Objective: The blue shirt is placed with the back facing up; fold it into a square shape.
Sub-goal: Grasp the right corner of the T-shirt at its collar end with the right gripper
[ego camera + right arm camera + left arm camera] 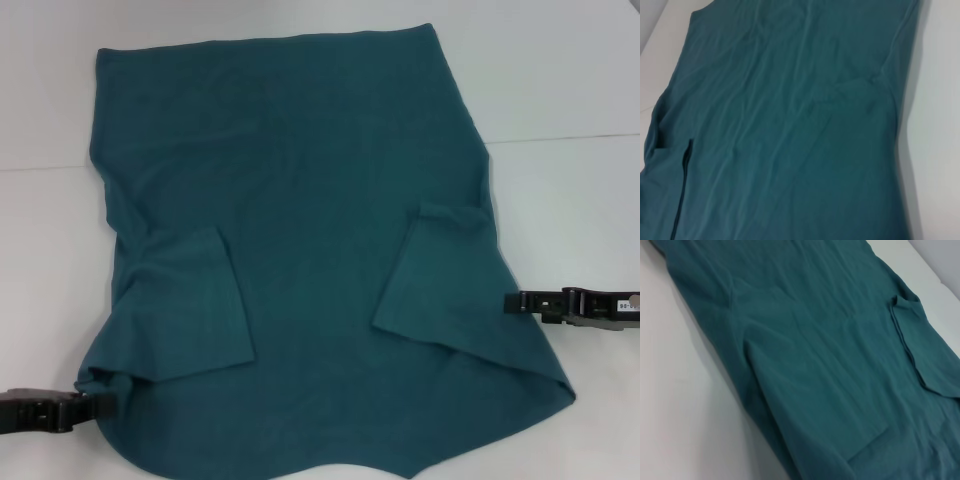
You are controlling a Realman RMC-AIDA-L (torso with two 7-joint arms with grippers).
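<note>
The blue shirt (310, 200) lies flat on the white table (560, 90), plain side up. Both short sleeves are folded inward onto the body: the left sleeve (195, 310) and the right sleeve (425, 275). My left gripper (95, 402) sits at the shirt's near left corner, where the fabric is puckered around its tip, and it looks shut on that edge. My right gripper (512, 302) rests at table height with its tip at the shirt's right edge. Both wrist views show only the shirt (830, 355) (790, 125) and the table.
Bare white table (50, 270) surrounds the shirt on the left, right and far sides. A faint seam in the table surface (570, 137) runs across behind the shirt. The shirt's near edge runs off the bottom of the head view.
</note>
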